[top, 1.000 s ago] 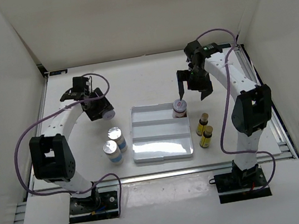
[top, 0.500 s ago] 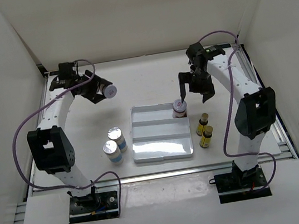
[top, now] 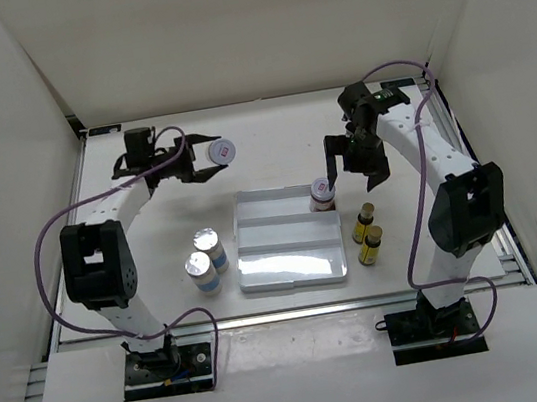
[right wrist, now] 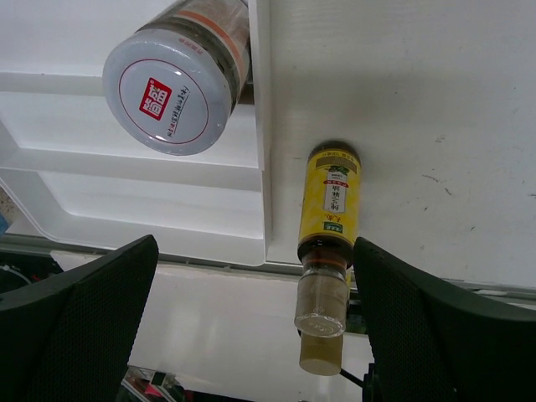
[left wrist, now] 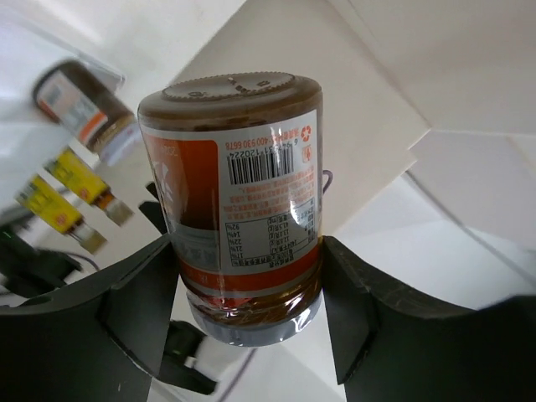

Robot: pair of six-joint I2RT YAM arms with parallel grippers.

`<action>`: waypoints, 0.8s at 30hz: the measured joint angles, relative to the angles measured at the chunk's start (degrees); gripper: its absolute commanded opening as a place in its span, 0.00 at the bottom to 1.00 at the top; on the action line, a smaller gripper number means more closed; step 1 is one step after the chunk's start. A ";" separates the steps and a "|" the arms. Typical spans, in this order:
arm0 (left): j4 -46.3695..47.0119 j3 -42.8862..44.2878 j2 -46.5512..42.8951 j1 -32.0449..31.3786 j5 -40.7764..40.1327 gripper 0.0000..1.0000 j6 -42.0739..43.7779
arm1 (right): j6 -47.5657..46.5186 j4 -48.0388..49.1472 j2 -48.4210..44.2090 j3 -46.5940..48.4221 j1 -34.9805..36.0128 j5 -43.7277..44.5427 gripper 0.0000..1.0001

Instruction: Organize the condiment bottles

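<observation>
**One jar in the tray, one held aloft, four containers left on the table**

Near left, outside the white ridged tray (top: pixel 288 264): near cylinder (top: pixel 198 269) and far cylinder (top: pixel 209 245), silver-topped, white and blue, upright, just beside each other. Not yet sorted.

Near right, just off the tray's right edge: near yellow bottle (top: pixel 370 244) and far yellow bottle (top: pixel 363 218), dark-capped, upright, close together on the bare table. Untouched by either arm.

Near and middle compartments of the tray bare.

Farther in, at the right end of the far compartment: tray jar (top: pixel 322 193), squat, brownish, white lid with a red mark, upright. Judged as placed.

Just beyond and above it: right gripper (top: pixel 349 165), fingers spread wide, holding nothing, apart from the jar.

Far left, well apart from the tray and above the table: left gripper (top: pixel 204 163), clamped on the second jar (left wrist: pixel 243 201), nearly upright, lid end up and leaning a little towards the right.

By this reckoning, one of six done and a second in hand. Left to do:
- Carry the held jar across to the tray, probably beside its twin.
- Bring in the cylinders and yellow bottles, kind by kind, likely into the two bare compartments.
</observation>
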 measured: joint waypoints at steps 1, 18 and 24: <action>2.25 -2.21 -0.20 -0.79 0.33 0.11 -3.50 | 0.02 -0.04 -0.13 -0.31 0.00 -0.04 1.00; 29.05 -18.16 -0.44 -12.00 3.08 0.11 -17.62 | 0.63 1.22 -3.87 -4.79 0.00 -0.63 1.00; 29.00 -21.66 -0.44 -12.17 3.50 0.11 -17.75 | 0.85 1.25 -4.33 -5.31 0.00 -0.57 1.00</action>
